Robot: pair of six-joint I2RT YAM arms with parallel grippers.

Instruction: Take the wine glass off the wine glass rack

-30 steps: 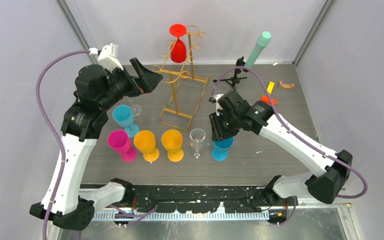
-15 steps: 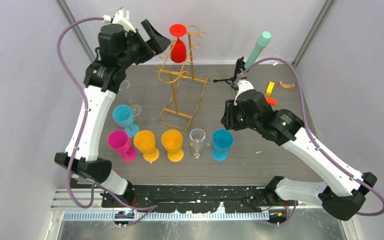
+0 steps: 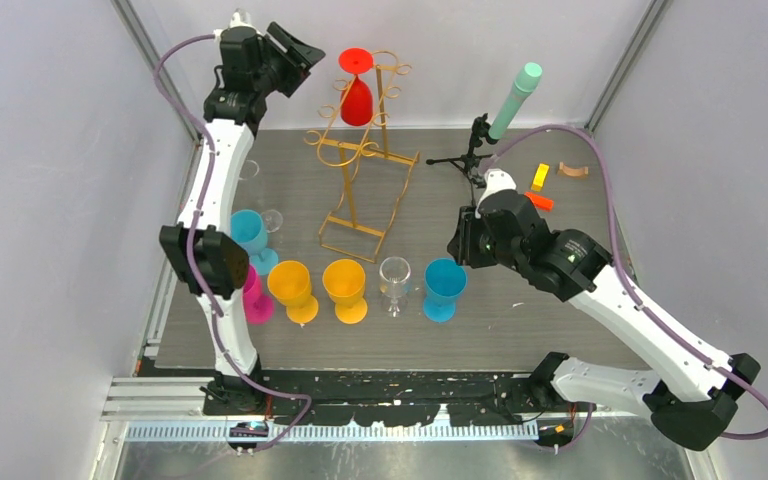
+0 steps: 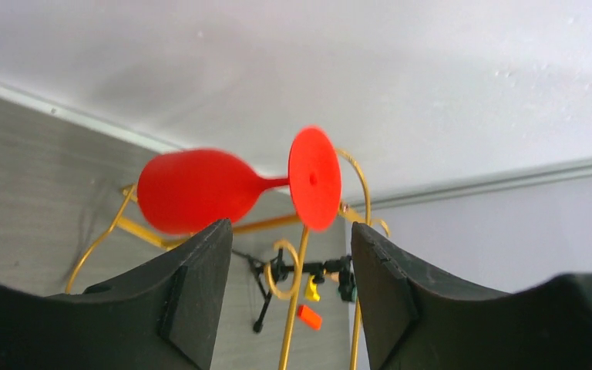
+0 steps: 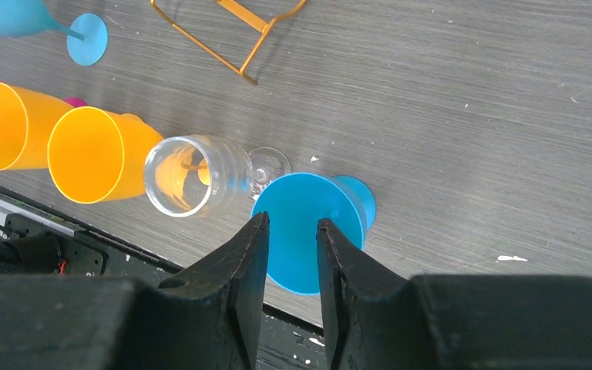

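- The red wine glass (image 3: 357,100) is hanging on the gold rack (image 3: 348,195), long axis vertical, foot up, bowl down;
- my left fingers (image 4: 193,293) are hovering near it, spread, empty;
- my right fingers (image 5: 243,285) are hanging narrowly parted, empty.

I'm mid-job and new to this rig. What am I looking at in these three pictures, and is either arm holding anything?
Two robot arms share a table. The overhead picture shows both: the left arm reaches toward the red wine glass hanging upside down on the gold rack. The other two pictures come from wrist cameras. The left one shows its jaws apart, the red glass just beyond them, not gripped. The right arm hovers above a blue glass, jaws slightly apart, empty. Two orange glasses and a clear glass stand beside it.
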